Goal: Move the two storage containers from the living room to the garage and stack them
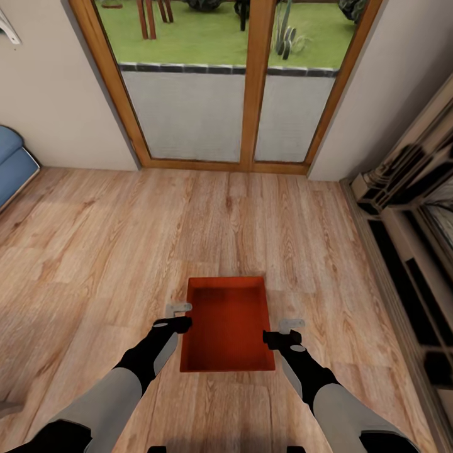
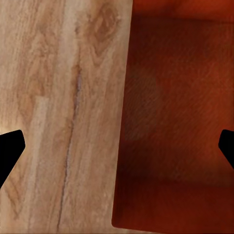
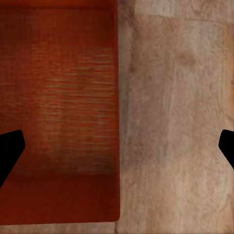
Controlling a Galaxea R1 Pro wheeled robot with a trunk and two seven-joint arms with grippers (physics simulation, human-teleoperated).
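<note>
I've got both grippers spread wide, left gripper [image 1: 180,316] and right gripper [image 1: 284,331] flanking the storage container [image 1: 228,324]; glass doors [image 1: 217,82] beyond it.

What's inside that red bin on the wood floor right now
Nothing shows inside the storage container: its bare red-orange bottom is visible from above. Both grippers, left and right, sit open over its side walls. The floor beneath it is bare wood.

Red-orange storage container [image 1: 228,324] on wood floor [image 1: 94,251], claws flanking it
</note>
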